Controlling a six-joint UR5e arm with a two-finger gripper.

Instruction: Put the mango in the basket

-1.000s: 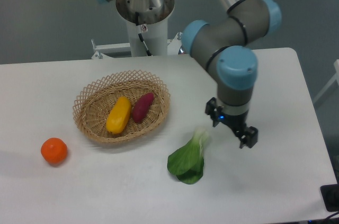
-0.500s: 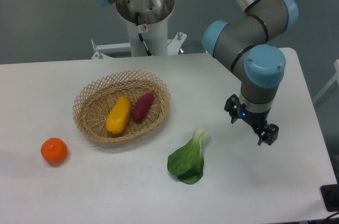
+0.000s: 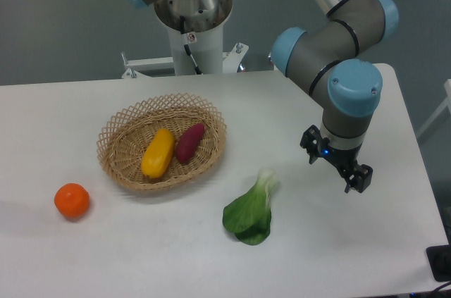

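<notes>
The yellow mango point(image 3: 158, 152) lies inside the woven wicker basket point(image 3: 116, 132) at the centre left of the table, next to a purple sweet potato point(image 3: 189, 142). My gripper point(image 3: 337, 168) hangs over the right side of the table, far from the basket. It holds nothing. Its fingers point down and toward the camera, and they stand fully open.
A round orange fruit point(image 3: 72, 200) sits at the front left of the table. A green bok choy point(image 3: 251, 209) lies at the front centre, left of the gripper. The robot base point(image 3: 192, 23) stands behind the table.
The gripper has moved to the right, away from the bok choy and basket, and has nearly stopped. The mango and the other objects have not moved.
</notes>
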